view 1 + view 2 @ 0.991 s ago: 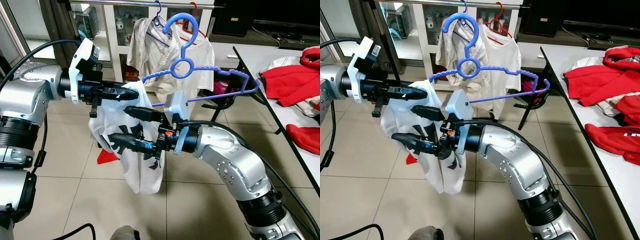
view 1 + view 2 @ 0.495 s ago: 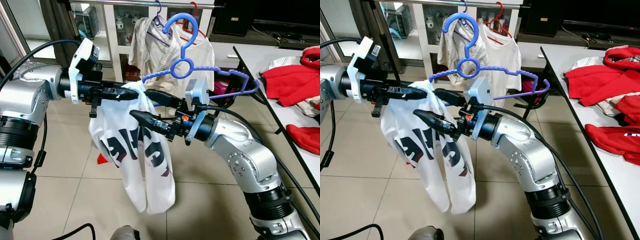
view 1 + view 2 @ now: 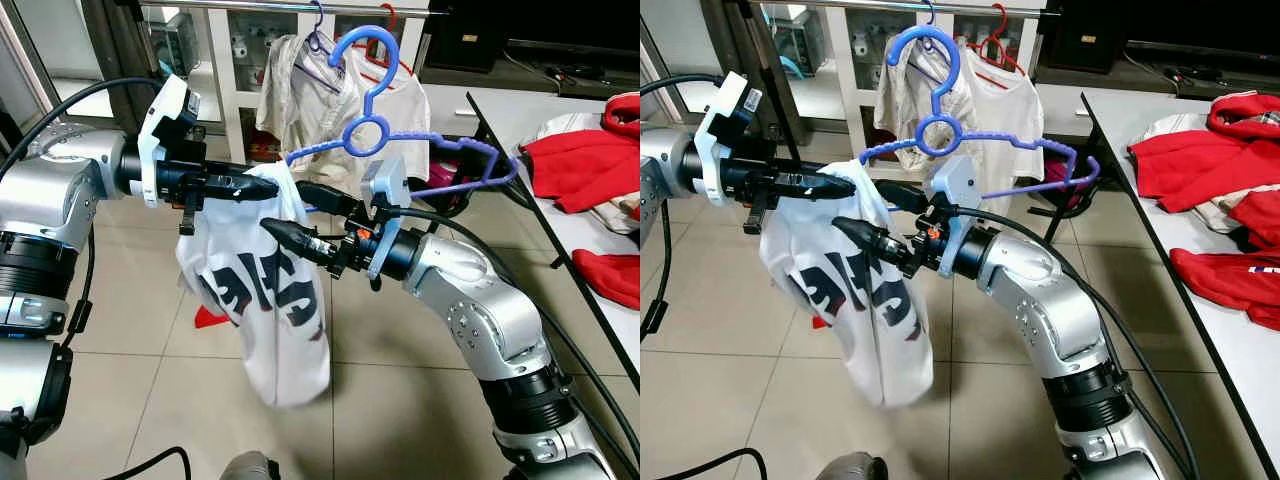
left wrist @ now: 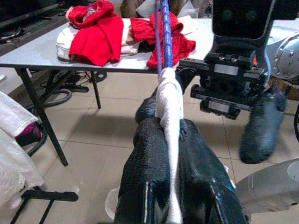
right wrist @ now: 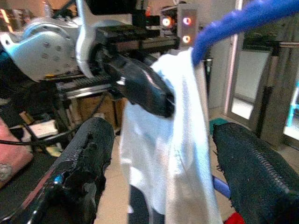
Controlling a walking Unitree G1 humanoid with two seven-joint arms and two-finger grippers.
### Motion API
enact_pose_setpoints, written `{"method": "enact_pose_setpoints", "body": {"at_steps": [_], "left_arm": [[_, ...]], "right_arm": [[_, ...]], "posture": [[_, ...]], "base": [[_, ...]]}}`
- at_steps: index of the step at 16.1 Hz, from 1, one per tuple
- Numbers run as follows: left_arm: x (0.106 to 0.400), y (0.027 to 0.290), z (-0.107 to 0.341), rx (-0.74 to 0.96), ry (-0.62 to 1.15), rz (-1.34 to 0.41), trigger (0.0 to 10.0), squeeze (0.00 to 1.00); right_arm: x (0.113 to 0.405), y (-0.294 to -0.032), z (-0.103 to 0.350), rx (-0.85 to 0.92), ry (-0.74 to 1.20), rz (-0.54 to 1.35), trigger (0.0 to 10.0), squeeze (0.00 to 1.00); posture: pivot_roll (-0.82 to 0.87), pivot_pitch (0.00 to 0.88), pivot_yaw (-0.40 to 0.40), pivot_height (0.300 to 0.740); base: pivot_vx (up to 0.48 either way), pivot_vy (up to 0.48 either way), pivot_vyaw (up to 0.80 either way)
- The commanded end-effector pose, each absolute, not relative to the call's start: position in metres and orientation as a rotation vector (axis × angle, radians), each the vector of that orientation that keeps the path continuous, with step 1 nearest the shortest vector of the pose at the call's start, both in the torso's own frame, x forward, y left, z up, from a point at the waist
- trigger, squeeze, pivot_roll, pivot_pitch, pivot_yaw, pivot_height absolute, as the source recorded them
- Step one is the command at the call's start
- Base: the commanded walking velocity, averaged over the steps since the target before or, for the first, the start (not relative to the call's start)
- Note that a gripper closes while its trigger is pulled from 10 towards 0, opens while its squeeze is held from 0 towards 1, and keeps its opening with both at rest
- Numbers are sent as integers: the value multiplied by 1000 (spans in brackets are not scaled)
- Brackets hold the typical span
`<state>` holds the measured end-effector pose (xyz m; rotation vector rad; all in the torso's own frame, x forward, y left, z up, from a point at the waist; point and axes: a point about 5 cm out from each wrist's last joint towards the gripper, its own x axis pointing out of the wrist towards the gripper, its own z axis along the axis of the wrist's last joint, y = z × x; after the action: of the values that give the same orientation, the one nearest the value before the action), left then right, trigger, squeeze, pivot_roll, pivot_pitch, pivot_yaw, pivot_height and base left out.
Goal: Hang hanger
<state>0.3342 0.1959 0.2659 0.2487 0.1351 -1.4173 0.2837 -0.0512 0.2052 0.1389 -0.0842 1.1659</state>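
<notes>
The hanger (image 3: 400, 150) is blue, with a more violet tone on its bar. The shirt (image 3: 270, 300) on it is white with dark navy letters that have red edges. Both grippers, left (image 3: 262, 184) and right (image 3: 283, 211), have black fingers on silver arms with white wrist blocks. On the rail (image 3: 290, 6) hang a cream shirt (image 3: 290, 95) and a white shirt (image 3: 400, 90) on a red hanger (image 3: 388, 20). Red clothes (image 3: 580, 165) lie on the grey table (image 3: 510, 120). The floor (image 3: 400, 400) has beige tiles.

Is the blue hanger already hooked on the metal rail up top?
No. In the left eye view the blue hanger has its hook below the rail, one end pinched with the white shirt in the left tool.
</notes>
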Motion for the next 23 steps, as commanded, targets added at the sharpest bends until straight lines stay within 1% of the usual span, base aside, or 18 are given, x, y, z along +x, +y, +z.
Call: {"method": "enact_pose_setpoints", "body": {"at_steps": [1, 9, 19, 23], "left_arm": [[334, 195, 278, 282, 93, -1419, 0, 0], [336, 194, 279, 282, 79, -1402, 0, 0], [337, 190, 286, 270, 52, -1404, 0, 0], [337, 189, 288, 270, 46, -1407, 0, 0]], "right_arm": [[278, -50, 213, 148, -122, 1208, 10000, 0], [263, -37, 209, 161, -110, 1314, 10000, 0], [261, -23, 192, 56, -54, 1323, 10000, 0], [270, -17, 177, 51, -10, 1267, 10000, 0]], "posture": [[41, 0, 13, 740], [40, 0, 13, 740], [40, 4, 15, 740], [41, 5, 16, 740]], "base": [[0, 0, 0], [0, 0, 0], [0, 0, 0], [0, 0, 0]]}}
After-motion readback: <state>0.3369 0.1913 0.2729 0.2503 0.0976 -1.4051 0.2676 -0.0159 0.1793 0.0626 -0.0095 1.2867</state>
